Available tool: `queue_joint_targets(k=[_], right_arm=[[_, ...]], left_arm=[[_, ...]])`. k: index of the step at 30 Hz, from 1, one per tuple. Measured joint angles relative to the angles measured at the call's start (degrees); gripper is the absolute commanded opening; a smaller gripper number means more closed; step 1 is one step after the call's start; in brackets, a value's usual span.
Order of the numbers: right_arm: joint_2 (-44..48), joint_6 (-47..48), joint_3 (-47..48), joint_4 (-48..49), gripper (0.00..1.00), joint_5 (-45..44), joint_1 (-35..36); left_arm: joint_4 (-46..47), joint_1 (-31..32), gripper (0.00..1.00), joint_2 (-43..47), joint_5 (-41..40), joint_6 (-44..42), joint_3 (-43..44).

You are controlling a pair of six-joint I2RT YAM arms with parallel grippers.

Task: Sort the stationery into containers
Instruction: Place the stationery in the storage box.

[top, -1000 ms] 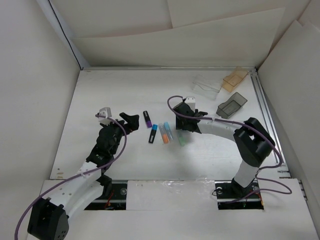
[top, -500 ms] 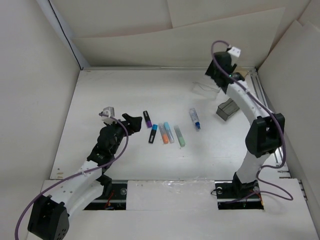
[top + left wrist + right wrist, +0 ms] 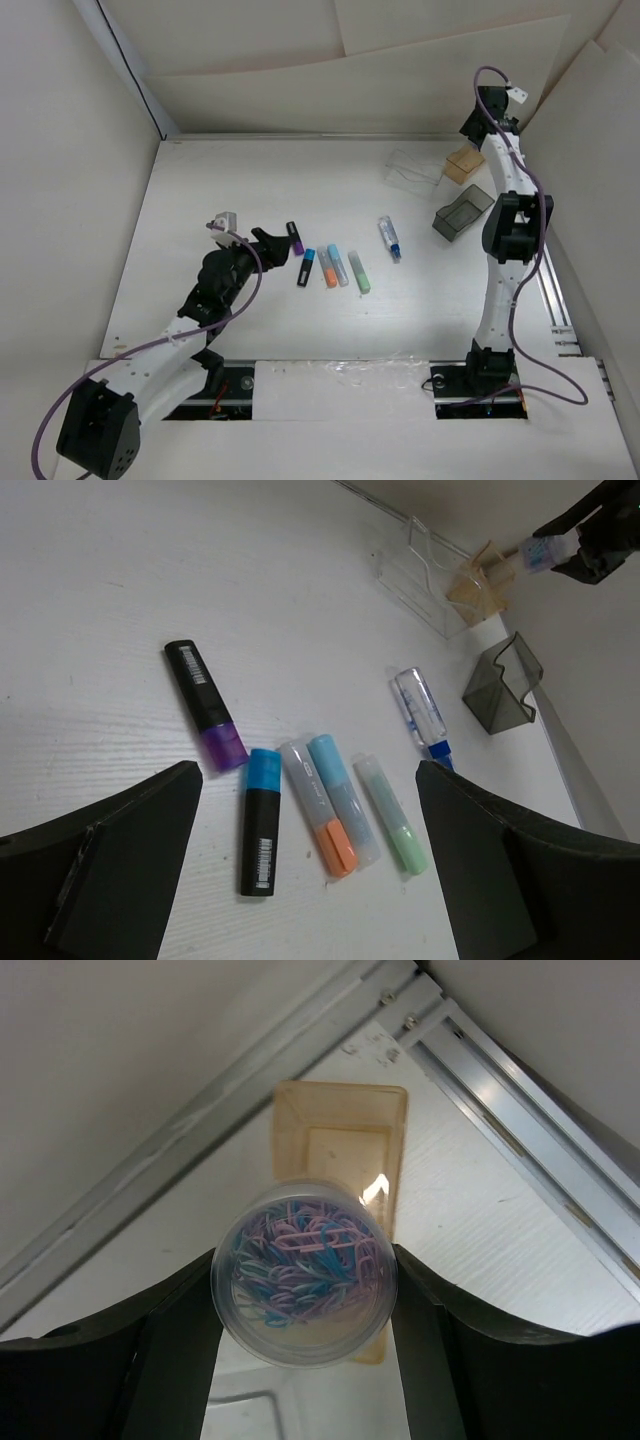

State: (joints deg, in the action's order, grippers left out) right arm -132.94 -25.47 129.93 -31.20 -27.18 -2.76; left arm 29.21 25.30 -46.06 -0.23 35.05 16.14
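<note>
The left gripper point(image 3: 268, 245) hovers with jaws wide just beside the purple-tipped black marker point(image 3: 205, 708). To its right four more markers point(image 3: 330, 815) lie packed side by side, so a closing finger could nudge a neighbour or pinch two. A blue-capped bottle point(image 3: 389, 239) lies apart. Further right stand the clear box point(image 3: 413, 170), tan box point(image 3: 340, 1150) and smoky grey box point(image 3: 463, 212). The right gripper point(image 3: 303, 1270) clamps a round tub of paper clips point(image 3: 300, 1255) above the tan box. The tub looks nearly as wide as the box, so it may catch the rim or tip it.
</note>
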Motion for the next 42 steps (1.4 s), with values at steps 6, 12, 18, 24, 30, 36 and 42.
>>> queue_joint_targets(k=[6, 12, 18, 24, 30, 36, 42], right_arm=[[-3.89, 1.16, 0.83, -0.55, 0.42, 3.8, -3.96], [-4.5, 2.14, 1.14, -0.24, 0.43, 6.08, -4.22], [-5.05, 2.4, 2.29, 0.92, 0.47, 7.3, -3.93], [-8.37, 2.67, 4.5, 2.14, 0.49, 8.37, -3.96], [-10.27, 2.78, 4.48, 2.08, 0.85, 8.87, -3.96], [-7.06, 2.97, 0.02, 5.05, 0.89, 9.05, -3.93], [3.3, 3.93, -7.39, 5.97, 0.66, 8.72, -3.56]], left_arm=[[1.46, 0.0, 0.86, -3.17, 1.77, 0.0, 0.09], [2.12, 0.0, 0.86, -4.5, 2.95, 0.0, 0.13], [3.02, 0.0, 0.86, -4.83, 3.3, 0.0, 0.39], [4.2, 0.0, 0.86, -5.11, 3.52, 0.0, 0.39], [4.68, 0.0, 0.86, -5.95, 4.04, 0.0, 0.39], [4.9, 0.0, 0.86, -6.34, 4.72, 0.0, 0.39], [4.92, 0.0, 0.86, -6.36, 5.42, 0.0, 0.39]])
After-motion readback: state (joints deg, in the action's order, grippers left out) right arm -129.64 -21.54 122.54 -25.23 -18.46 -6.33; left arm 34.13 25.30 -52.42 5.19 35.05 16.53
